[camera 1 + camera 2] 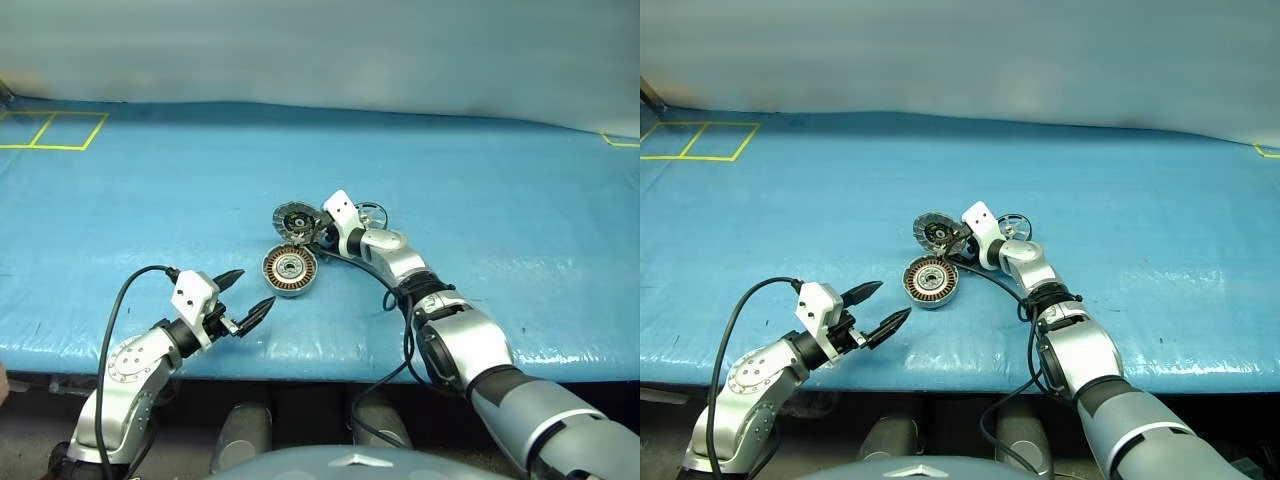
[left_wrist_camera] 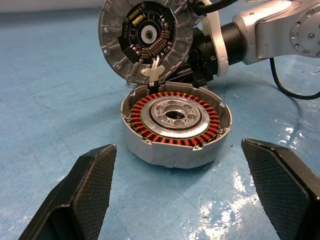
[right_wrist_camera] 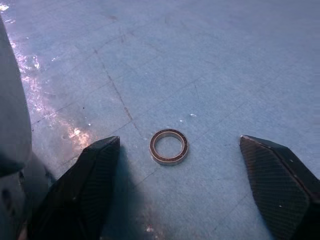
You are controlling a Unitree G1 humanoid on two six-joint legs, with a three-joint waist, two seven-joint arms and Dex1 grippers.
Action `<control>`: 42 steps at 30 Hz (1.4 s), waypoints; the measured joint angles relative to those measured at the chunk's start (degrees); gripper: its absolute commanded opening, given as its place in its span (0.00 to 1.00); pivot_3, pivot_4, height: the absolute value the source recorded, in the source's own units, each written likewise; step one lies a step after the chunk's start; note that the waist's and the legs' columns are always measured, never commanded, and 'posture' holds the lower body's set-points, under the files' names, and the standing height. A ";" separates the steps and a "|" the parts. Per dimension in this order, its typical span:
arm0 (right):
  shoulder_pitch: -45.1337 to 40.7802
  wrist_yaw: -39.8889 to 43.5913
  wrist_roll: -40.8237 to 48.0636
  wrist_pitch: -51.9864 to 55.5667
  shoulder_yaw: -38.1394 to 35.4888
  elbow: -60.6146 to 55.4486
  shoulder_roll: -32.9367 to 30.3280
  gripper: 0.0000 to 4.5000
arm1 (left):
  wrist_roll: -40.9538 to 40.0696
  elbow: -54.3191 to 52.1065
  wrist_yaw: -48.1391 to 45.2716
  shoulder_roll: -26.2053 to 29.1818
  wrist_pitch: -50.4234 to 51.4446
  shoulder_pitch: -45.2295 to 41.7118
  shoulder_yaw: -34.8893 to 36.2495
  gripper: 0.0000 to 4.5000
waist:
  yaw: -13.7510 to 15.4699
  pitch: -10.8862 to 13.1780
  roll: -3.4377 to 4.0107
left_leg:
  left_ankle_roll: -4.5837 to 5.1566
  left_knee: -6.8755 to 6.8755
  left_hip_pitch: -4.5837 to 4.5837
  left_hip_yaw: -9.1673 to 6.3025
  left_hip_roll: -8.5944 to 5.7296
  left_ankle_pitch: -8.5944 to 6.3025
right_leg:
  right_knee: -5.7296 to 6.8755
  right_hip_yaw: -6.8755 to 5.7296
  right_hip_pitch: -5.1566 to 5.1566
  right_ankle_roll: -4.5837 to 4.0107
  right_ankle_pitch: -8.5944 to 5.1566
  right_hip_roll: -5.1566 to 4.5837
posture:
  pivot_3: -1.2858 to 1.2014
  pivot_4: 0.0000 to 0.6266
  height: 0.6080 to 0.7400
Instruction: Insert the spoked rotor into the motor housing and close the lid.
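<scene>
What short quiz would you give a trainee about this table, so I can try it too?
1. True or false: the spoked rotor already sits inside the motor housing.
2. What colour is the ring of windings inside the housing? A) green B) copper-brown C) white
3. Fill in: the left gripper has its jaws ____ and nothing between them.

Key: 1 false, the rotor lies on the blue table beyond the housing. 2 B. 3 open.
</scene>
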 measured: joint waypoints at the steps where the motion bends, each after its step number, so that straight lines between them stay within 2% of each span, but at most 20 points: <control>1: -0.07 -0.40 -0.44 -0.24 0.00 0.20 -0.04 0.64 | 0.01 0.00 0.11 0.00 0.00 0.00 0.00 0.97 | 0.00 0.00 0.00 | 0.00 0.00 0.01 0.00 0.00 0.00 | 0.00 0.00 0.01 0.00 0.00 0.00 | 0.52 0.24 1.00; 2: -0.07 -0.53 -0.90 -0.64 0.05 0.28 -0.09 0.58 | 0.02 0.00 0.24 0.00 0.00 0.00 0.00 0.97 | 0.00 0.00 0.00 | 0.00 -0.01 0.02 0.00 0.00 0.00 | 0.00 0.00 0.02 -0.01 0.00 0.00 | 0.52 0.24 1.00; 5: -0.07 -1.14 -2.04 -1.21 0.58 0.26 -0.05 0.58 | 0.09 0.00 0.32 0.00 -0.01 -0.01 0.00 0.97 | -0.01 -0.01 0.01 | 0.00 -0.07 0.10 0.01 0.00 0.00 | 0.00 0.01 0.06 -0.03 -0.02 0.00 | 0.52 0.24 1.00; 8: -0.07 -1.26 -2.65 -1.35 0.64 0.26 0.03 0.48 | 0.37 0.00 0.35 0.00 -0.02 -0.05 0.00 0.97 | -0.02 -0.01 0.01 | 0.00 -0.11 0.21 0.01 0.01 0.00 | 0.01 0.01 0.15 -0.06 -0.04 0.00 | 0.52 0.24 1.00; 12: -0.03 -1.64 -3.52 -1.74 1.21 0.01 0.22 0.19 | 0.57 0.00 0.36 0.00 -0.02 -0.46 -0.04 0.97 | -0.01 0.00 0.01 | 0.00 -0.14 0.30 0.01 0.02 0.00 | 0.03 0.01 0.22 -0.07 -0.05 0.00 | 0.52 0.24 1.00; 19: 3.51 -6.72 -4.30 3.02 0.90 -8.67 -1.72 0.19 | 0.59 0.04 0.09 0.02 -0.05 -2.10 -0.50 0.97 | 0.31 0.00 0.01 | 0.00 -0.18 0.27 0.01 0.01 0.00 | 0.02 0.02 0.18 -0.08 -0.07 0.00 | 0.52 0.24 1.00; 30: 22.17 -11.46 -4.18 22.69 -2.01 -53.08 -9.94 0.19 | 0.39 2.73 -3.57 1.51 -0.02 -6.00 -0.89 0.97 | 0.47 0.00 0.01 | -0.01 -0.28 0.20 0.04 0.02 0.00 | 0.01 0.03 0.08 -0.06 -0.18 -0.02 | 0.52 0.24 1.00; 35: 29.92 -9.52 0.98 31.12 -4.45 -70.89 -11.63 0.19 | -0.55 4.12 -5.66 1.82 0.05 -8.29 -0.68 0.97 | 0.66 0.00 0.00 | -0.01 -0.28 0.16 0.02 0.05 -0.01 | -0.02 0.00 0.07 -0.04 -0.21 -0.03 | 0.52 0.24 1.00; 37: 33.98 -7.38 2.20 34.65 -3.96 -76.86 -14.35 0.19 | -0.85 4.17 -6.72 2.11 0.01 -8.85 -0.58 0.97 | 0.99 0.00 -0.01 | -0.02 -0.28 0.13 0.03 0.02 -0.02 | -0.04 0.00 0.06 -0.01 -0.24 -0.06 | 0.52 0.24 1.00; 42: 41.34 -1.34 6.22 40.81 0.16 -84.38 -18.09 0.19 | -2.45 4.23 -8.51 2.73 -0.07 -8.67 0.99 0.97 | 0.94 0.01 -0.01 | -0.05 -0.27 0.02 0.04 0.05 -0.03 | -0.05 -0.01 -0.07 0.00 -0.25 -0.07 | 0.52 0.24 1.00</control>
